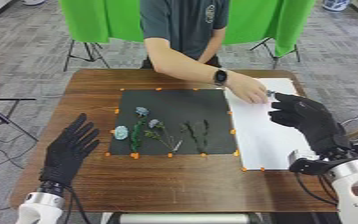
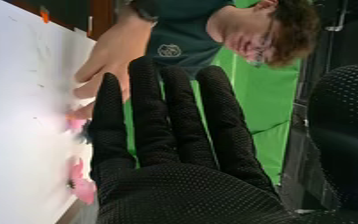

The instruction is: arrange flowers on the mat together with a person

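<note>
While by person's fingers [image 2: 88,90], pink flower [image 2: 76,123] near right robot hand [image 1: 307,119].

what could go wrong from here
The right hand and the person's hand are close together over the white mat, so they might bump if both go for the same spot.

The pink flowers are near the right hand's straight fingers and could get knocked as it moves.

The pale blue flower is near the black mat's left edge, on the left hand's side, so a sweep inward might push it.
</note>
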Controlling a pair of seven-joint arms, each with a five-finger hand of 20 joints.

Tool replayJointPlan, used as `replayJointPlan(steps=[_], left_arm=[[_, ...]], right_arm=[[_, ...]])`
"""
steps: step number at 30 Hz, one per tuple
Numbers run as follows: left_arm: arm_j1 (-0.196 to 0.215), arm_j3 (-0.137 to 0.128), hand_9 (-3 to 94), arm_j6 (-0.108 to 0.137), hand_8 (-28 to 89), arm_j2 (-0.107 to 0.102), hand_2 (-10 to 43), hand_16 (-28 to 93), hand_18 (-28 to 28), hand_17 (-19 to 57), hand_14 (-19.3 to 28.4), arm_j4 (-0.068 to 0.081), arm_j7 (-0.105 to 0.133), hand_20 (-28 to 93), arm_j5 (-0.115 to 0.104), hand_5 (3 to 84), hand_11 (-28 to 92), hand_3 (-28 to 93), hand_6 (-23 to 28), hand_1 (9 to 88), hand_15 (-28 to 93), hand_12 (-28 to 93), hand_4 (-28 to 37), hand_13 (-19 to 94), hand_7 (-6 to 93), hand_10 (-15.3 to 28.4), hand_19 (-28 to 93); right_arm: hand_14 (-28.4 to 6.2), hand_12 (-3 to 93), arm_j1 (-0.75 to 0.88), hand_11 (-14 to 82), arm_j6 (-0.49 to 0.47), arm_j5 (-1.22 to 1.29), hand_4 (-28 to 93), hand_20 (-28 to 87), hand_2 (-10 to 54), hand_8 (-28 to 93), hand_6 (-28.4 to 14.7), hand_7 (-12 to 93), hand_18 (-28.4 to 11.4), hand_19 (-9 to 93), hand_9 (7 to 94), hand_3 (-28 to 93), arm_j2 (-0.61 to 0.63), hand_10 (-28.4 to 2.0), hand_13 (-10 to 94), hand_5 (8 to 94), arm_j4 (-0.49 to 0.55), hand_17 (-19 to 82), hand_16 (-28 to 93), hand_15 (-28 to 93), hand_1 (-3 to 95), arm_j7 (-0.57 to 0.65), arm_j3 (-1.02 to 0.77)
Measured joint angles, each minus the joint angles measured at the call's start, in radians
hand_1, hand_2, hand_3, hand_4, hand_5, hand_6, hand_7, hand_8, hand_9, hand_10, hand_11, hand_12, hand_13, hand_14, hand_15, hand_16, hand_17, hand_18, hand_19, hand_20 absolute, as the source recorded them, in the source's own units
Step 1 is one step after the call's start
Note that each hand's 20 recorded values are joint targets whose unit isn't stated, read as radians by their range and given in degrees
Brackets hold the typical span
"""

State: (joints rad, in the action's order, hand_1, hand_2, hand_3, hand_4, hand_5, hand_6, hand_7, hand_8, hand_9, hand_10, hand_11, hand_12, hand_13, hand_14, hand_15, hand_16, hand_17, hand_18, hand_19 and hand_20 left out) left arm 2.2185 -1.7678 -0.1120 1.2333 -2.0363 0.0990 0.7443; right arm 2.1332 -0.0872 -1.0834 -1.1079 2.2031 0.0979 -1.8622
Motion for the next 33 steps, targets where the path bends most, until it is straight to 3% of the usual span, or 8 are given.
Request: replayJointPlan(steps=[15, 33], left_arm=[[0.017, 0.000, 24.3, -0.002, -8, 0.001, 0.2, 5, 21.8, -12.0, 13.2, -0.002, 0.010, 7, 0.000, 28.7, 11, 69, 1.9, 23.8, 12, 15, -28.2, 21, 13.1, 11.0, 40], [-0.001, -0.001, 24.4, -0.002, -8, 0.001, 0.0, 5, 21.9, -12.1, 13.3, -0.001, -0.004, 7, 0.001, 28.8, 11, 69, 1.9, 23.8, 12, 15, -28.2, 21, 13.6, 11.3, 40]], right_arm=[[-13.8, 21.5, 0.004, 16.0, 0.004, -0.014, -26, 29, -0.7, -11, -5.7, 18, -21.6, 49, 41.5, 84, -0.003, -15.6, 35, 44.4, 0.001, 8, 20, 33, 19.2, -0.001, -0.002], [-13.8, 21.6, 0.015, 15.4, -0.009, -0.056, -26, 29, 0.0, -11, -5.8, 18, -21.7, 49, 41.3, 83, -0.013, -15.7, 35, 44.1, -0.001, 7, 20, 32, 18.1, 0.001, 0.013]])
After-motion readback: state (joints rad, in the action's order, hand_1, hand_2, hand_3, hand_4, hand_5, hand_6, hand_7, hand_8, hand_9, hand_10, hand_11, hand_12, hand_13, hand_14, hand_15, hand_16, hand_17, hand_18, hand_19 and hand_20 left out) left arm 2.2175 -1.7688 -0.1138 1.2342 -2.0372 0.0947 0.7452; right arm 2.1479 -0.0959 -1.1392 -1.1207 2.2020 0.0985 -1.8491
